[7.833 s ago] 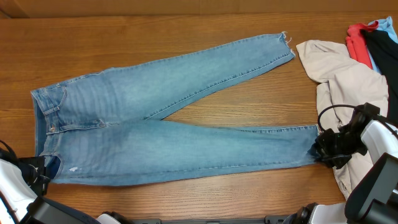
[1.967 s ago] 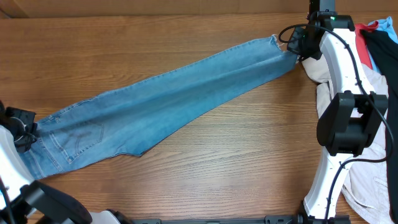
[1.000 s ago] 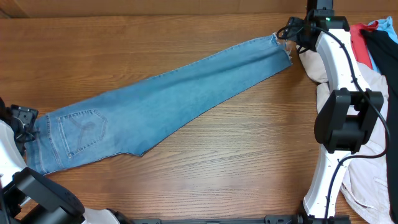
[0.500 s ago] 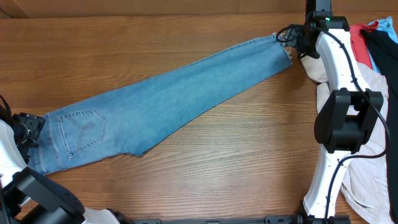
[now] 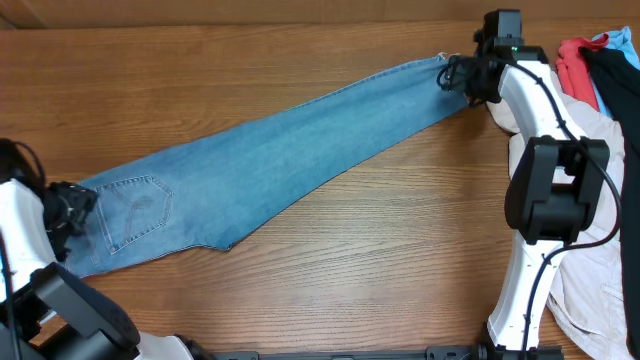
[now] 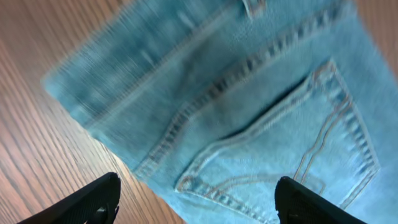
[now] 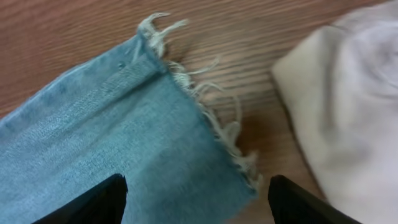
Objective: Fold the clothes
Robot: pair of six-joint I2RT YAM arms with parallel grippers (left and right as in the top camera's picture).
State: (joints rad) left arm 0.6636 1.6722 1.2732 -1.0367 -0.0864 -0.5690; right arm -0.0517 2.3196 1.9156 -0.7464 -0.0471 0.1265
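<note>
The jeans (image 5: 270,165) are lying doubled on the bench (image 5: 350,270), back pocket (image 6: 298,143) just under the wide-open, empty left claw (image 6: 199,205) and frayed hem (image 7: 211,118) under the equally open, empty right claw (image 7: 196,202), so I'd say each wants both layers pinched squarely.

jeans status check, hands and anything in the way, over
Left hand open over back pocket, right hand open over frayed hem. Jeans flat, legs stacked, diagonal. Beige garment beside hem, not touching.
</note>
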